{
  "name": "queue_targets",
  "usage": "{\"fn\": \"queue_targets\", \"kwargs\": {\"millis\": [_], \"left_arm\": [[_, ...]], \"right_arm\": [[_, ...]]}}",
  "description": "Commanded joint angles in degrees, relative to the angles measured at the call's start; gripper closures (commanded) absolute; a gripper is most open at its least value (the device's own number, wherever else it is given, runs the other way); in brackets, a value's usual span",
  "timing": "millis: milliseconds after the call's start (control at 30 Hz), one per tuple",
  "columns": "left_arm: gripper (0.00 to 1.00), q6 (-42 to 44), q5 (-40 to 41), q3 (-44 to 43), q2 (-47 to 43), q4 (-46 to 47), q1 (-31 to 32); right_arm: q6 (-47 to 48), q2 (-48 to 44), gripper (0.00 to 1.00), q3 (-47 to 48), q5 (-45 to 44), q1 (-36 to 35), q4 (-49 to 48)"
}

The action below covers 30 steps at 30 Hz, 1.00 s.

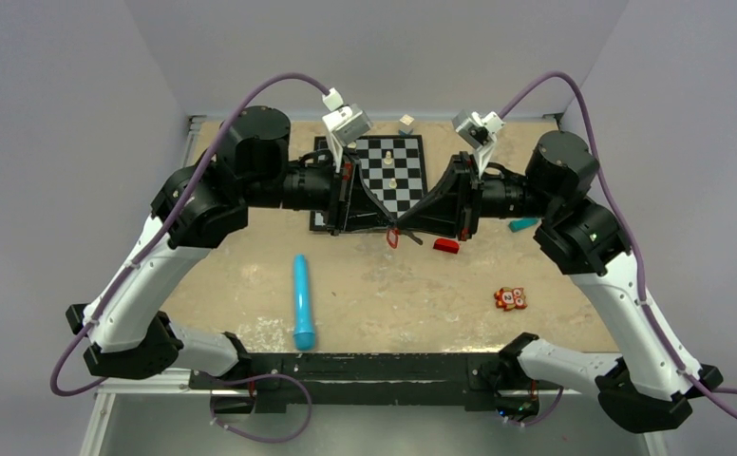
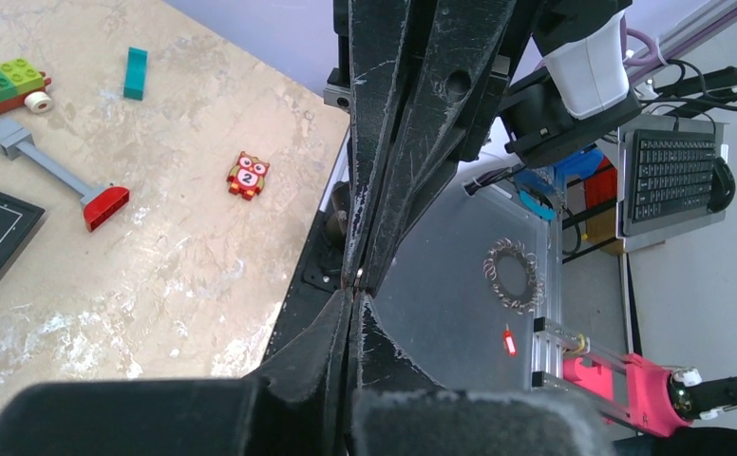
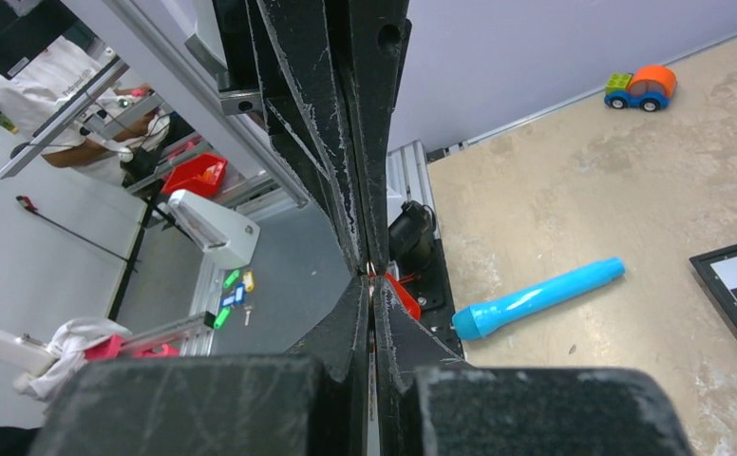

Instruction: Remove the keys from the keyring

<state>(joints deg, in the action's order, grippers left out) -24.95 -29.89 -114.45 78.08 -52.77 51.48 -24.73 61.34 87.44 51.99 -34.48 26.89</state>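
Beige table (image 1: pixel 393 296), keyring (image 1: pixel 392 237) hanging, long axis vertical

The left arm (image 1: pixel 156 275) and right arm (image 1: pixel 621 285) bent inward at the elbows, forearms level and pointing at each other. The left tool (image 1: pixel 388 224) and right tool (image 1: pixel 405 225) met tip to tip (2 pairs of fingers, each pressed flat together), with the keyring (image 1: pixel 392 238) pinched where they met.

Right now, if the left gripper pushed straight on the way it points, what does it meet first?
The right gripper: the left gripper points straight at it, black fingertips practically tip to tip. The red plastic keyring hangs just below that meeting point. Whether the tips already touch, I can't tell.
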Motion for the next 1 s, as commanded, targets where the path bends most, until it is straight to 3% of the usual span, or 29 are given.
{"fn": "queue_targets", "kwargs": {"millis": [0,500,967], "left_arm": [[1.0,-0.68,-1.15,-0.15,-0.47,2.29,-0.17],[1.0,6.43,-8.59,-7.23,4.49,-13.39,0.1],[1.0,6.93,-12.21,-9.45,8.34,-14.41,1.39]], "right_arm": [[-0.68,-1.15,1.0,1.81,1.29,-0.14,-3.34],[-0.41,-0.11,1.0,1.76,5.7,-0.12,-2.49],[-0.88,0.97,1.0,1.82,6.63,-0.08,-3.02]]}}
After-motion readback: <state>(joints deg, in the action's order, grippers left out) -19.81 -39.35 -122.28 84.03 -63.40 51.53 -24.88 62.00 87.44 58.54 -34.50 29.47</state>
